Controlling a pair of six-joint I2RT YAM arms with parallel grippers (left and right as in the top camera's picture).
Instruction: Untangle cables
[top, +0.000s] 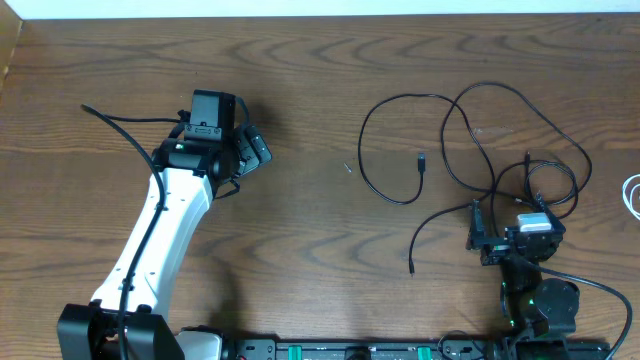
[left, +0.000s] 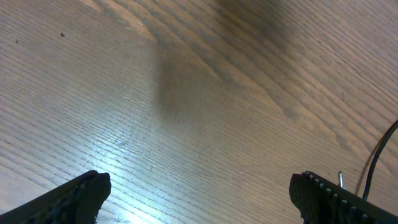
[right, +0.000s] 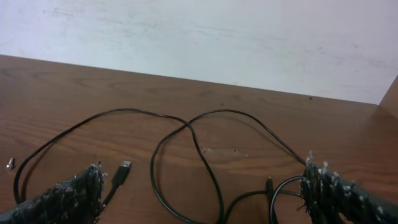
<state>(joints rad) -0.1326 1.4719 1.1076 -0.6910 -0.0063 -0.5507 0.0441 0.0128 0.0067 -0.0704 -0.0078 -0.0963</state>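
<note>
ok so the black cable is sprawled in loose loops over the right half of the bench; it crosses over itself a couple of times toward the far edge; one plug lies inside the big left loop, and the other end trails off toward the near edge; the white cable is barely in view, just a little curve poking in at the far right edge, apart from the black one as far as I can see

right gripper sits well above the bench by the near side of the tangle; its fingers are spread wide with some of the black loops lying on the bench between them, nothing pinched

left gripper is way over on the left, well apart from both cables; fingers spread wide too, holding nothing, just bare wood under them; there's a tiny screw lying loose between the left gripper and the big loop
</note>
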